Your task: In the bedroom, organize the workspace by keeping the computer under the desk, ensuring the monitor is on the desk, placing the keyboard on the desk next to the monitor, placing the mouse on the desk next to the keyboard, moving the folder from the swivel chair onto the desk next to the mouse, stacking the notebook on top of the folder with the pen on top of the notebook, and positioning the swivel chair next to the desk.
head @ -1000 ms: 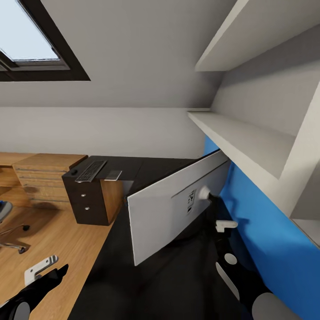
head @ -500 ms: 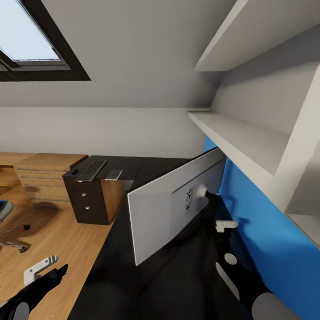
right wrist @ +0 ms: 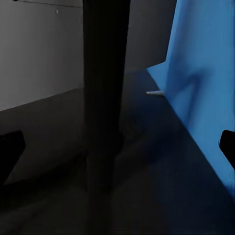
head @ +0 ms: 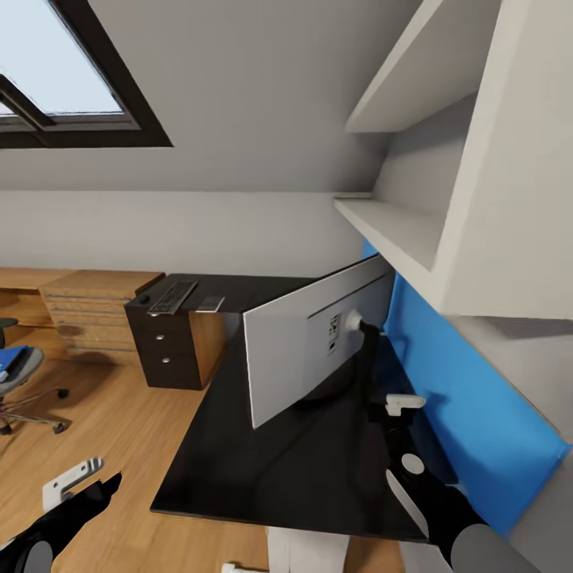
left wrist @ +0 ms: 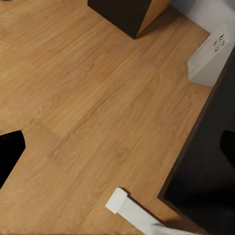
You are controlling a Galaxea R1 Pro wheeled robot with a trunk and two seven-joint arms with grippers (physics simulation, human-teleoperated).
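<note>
The long black L-shaped desk spreads across the head view from centre to 5 o'clock, its far wing carrying black drawers with round silver knobs. On it stands the wide flat monitor, its pale grey back turned to the camera, on a thin curved black stand; the right wrist view looks straight at that stand. A bright blue wall panel runs behind the desk at 3 to 4 o'clock, under white shelves. At 9 o'clock a grey office chair with a chrome wheeled base sits on the wooden floor, a flat blue folder on its seat. The slim dark keyboard lies on the desk's far wing at 10 o'clock. The small white boxy computer sits on the floor by the desk edge, seen by the left wrist camera. The left gripper hangs over the floor at 7 o'clock, fingers spread. The right gripper hovers over the desk near the stand, its fingers apart.
</note>
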